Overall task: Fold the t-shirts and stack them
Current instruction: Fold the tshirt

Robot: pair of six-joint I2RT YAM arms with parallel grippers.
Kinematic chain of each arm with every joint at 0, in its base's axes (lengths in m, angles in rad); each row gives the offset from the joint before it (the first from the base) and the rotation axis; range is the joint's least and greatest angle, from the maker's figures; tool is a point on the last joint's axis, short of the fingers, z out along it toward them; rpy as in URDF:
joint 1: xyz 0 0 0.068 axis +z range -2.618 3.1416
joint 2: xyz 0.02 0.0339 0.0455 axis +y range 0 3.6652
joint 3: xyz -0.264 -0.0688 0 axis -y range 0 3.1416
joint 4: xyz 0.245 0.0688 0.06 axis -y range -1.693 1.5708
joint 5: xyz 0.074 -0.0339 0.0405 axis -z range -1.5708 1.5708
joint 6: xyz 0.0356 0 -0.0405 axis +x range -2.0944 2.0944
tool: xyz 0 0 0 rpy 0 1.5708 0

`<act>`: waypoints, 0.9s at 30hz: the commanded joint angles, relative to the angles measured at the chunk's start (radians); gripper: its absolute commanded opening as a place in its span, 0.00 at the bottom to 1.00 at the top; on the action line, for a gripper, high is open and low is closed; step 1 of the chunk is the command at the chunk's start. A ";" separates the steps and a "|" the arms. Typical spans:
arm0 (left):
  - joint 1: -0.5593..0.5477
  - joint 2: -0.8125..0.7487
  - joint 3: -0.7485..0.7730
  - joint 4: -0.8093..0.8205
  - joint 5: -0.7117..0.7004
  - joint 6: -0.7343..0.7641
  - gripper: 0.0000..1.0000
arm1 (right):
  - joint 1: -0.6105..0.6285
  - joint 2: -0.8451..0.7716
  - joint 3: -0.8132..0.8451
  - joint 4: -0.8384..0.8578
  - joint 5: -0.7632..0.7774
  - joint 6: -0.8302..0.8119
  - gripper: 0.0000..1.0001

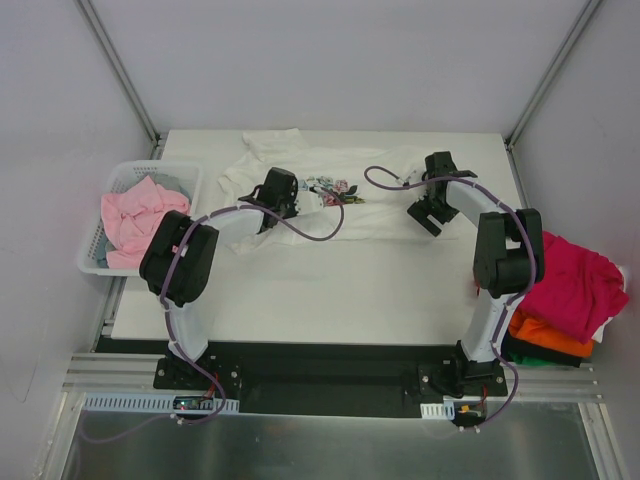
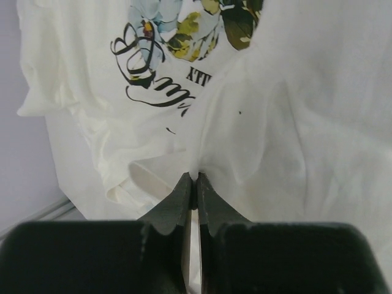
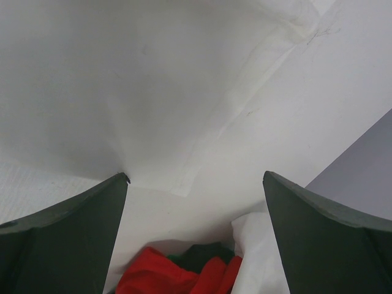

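Left pincer: pressed together, pinching a ridge of the white printed tee.
Right pincer: spread, holding nothing, over that tee's right side.
White printed tee: open and rumpled on the far tabletop; we judge folding barely begun.
Left to do: pink tee in the left basket, magenta tee heaped right; it lies on a stack.

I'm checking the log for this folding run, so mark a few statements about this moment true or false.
1. The left hand is shut on a fold of the white flower-print t-shirt. True.
2. The right hand grips cloth. False: it is open and holds nothing.
3. The pale pink t-shirt lies in the white plastic lattice basket. True.
4. The orange t-shirt lies on top of the magenta t-shirt. False: the magenta one lies on top.
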 commanded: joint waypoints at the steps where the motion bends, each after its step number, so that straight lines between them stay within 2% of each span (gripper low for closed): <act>1: 0.007 -0.001 0.065 0.008 -0.026 0.009 0.00 | 0.004 -0.019 -0.005 0.005 0.006 0.001 0.97; 16: 0.043 0.181 0.281 0.097 -0.144 0.084 0.00 | 0.002 -0.016 -0.012 0.005 0.015 -0.008 0.97; 19: 0.053 0.227 0.320 0.150 -0.182 0.102 0.00 | 0.002 -0.013 -0.014 0.005 0.015 -0.008 0.97; 20: 0.053 0.247 0.323 0.213 -0.223 0.119 0.00 | 0.002 -0.011 -0.014 0.007 0.015 -0.007 0.97; 21: 0.055 0.254 0.317 0.242 -0.236 0.130 0.04 | 0.001 -0.011 -0.014 0.005 0.017 -0.008 0.97; 24: 0.056 0.249 0.278 0.304 -0.247 0.147 0.30 | 0.002 -0.006 -0.015 0.003 0.017 -0.008 0.97; 25: 0.056 0.243 0.268 0.311 -0.242 0.144 0.53 | 0.002 -0.002 -0.015 0.003 0.015 -0.008 0.96; 27: 0.056 0.212 0.234 0.331 -0.231 0.115 0.70 | 0.002 0.001 -0.017 0.003 0.012 -0.004 0.97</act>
